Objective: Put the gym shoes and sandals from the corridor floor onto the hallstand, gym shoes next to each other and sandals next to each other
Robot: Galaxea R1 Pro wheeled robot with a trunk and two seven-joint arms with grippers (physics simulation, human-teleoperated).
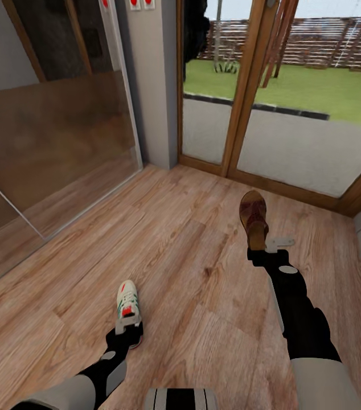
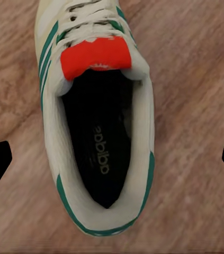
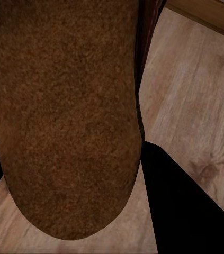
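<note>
At lower left of the head view, a gym shoe (image 1: 127, 304) lies on the corridor floor (image 1: 192, 239), with the left gripper (image 1: 128, 326) at its heel, jaws spread wide either side. Right of centre, the right gripper (image 1: 258, 249) meets a sandal (image 1: 253, 219) at its heel, black fingers (image 3: 188, 206) hugging the sole; whether they clamp it I cannot tell.

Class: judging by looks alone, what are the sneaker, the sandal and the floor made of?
Sneaker: white, smooth, probably leather or synthetic; green stripes, red tongue patch.
Sandal: brown, grainy matte footbed, maybe suede or cork.
Floor: wood-look planks with visible grain, possibly laminate.
</note>
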